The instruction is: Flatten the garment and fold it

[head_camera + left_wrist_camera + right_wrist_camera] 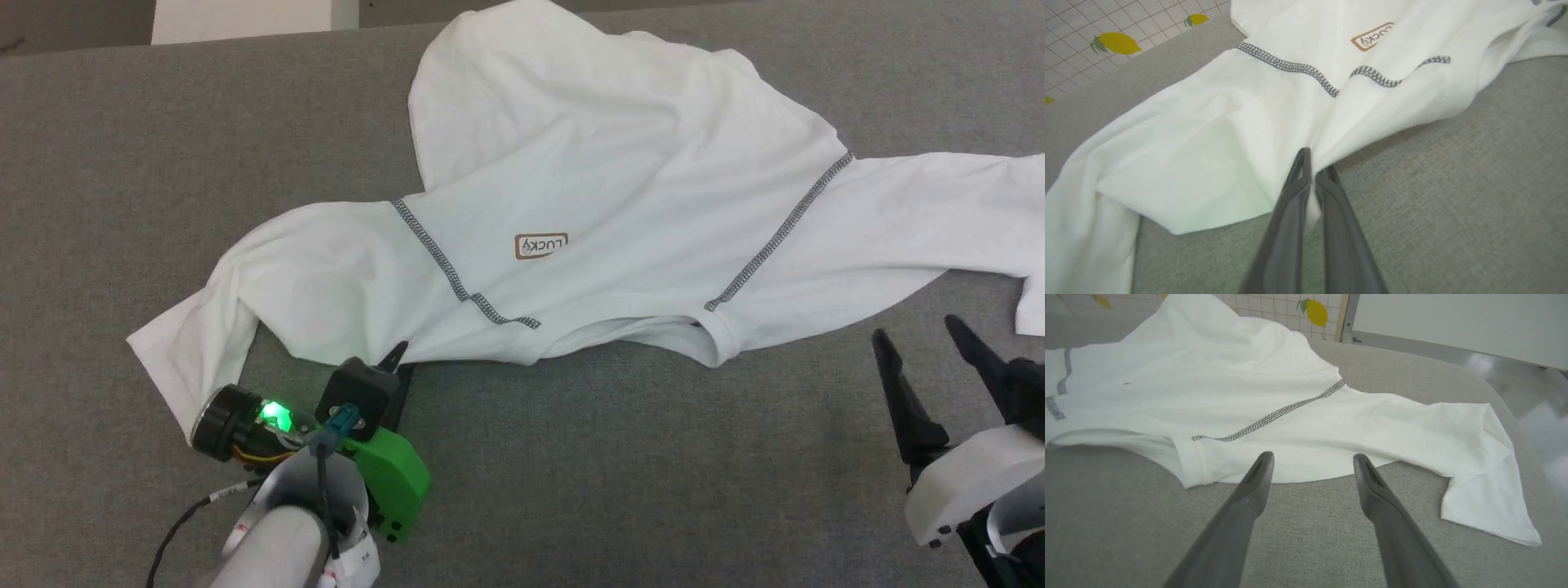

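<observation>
The garment [620, 188], a white long-sleeved shirt with grey zigzag shoulder seams and a brown "LUCKY" patch [540, 245], lies rumpled on the grey surface, sleeves spread left and right. My left gripper [397, 357] is at its near edge beside the left seam. In the left wrist view the two dark fingers of the left gripper [1314, 165] are pressed together on a pinch of the garment [1216, 134]. My right gripper [916, 333] stands open just short of the right sleeve. The right gripper [1312, 457] has nothing between its fingers, and the garment [1274, 396] edge lies just past the tips.
The grey padded surface [620, 457] runs wide in front of the shirt. A tiled backdrop with lemon prints [1118, 43] rises beyond its far side. A pale panel [241, 18] stands at the back right, and shiny floor [1539, 412] lies past the right end.
</observation>
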Motion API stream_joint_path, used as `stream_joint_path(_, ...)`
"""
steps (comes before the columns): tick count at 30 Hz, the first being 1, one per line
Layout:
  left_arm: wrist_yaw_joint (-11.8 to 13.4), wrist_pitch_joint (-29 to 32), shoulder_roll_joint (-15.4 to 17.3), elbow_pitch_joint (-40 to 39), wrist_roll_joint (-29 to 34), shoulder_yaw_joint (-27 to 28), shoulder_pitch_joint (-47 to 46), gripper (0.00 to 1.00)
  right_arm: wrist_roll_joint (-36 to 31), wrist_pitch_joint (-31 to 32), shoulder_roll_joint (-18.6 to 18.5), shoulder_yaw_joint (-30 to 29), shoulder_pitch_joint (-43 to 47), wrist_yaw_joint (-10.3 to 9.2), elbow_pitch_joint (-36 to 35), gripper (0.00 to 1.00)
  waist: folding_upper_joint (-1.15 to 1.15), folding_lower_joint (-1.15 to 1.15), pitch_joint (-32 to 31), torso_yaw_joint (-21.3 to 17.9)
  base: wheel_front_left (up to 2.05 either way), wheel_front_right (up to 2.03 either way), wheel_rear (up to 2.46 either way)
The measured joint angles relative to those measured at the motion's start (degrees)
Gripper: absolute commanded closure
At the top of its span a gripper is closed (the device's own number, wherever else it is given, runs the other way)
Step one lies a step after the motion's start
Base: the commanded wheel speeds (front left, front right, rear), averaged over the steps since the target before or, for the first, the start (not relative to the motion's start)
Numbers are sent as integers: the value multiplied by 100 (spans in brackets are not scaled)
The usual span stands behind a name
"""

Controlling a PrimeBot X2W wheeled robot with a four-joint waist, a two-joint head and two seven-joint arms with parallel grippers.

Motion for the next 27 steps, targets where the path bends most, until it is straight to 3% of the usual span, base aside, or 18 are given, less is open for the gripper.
stream_joint_path(4,49,69,-8,-355,-1,-48,42,100,100,605,-951,522,-27,0,202,0,0,0,93,117,0,0,0)
stream_joint_path(9,20,58,-130,-313,-1,-174,-119,100,210,788,-2020,1158,-440,1,446,0,0,0,381,282,0,0,0)
stream_joint_path(24,15,-175,-360,-137,-7,-309,-476,100,100,287,-2442,1670,-1200,1,1161,0,0,0,912,661,0,0,0)
stream_joint_path(25,15,-194,-375,-134,-10,-307,-495,100,75,237,-2438,1673,-1241,1,1200,8,0,0,939,681,0,0,0)
stream_joint_path(26,16,-236,-393,-133,-41,-297,-499,100,71,167,-2398,1629,-1279,2,1245,71,0,0,961,698,0,0,0)
stream_joint_path(27,19,-281,-407,-129,-67,-288,-498,100,57,116,-2345,1585,-1311,3,1279,100,0,0,975,708,0,0,0)
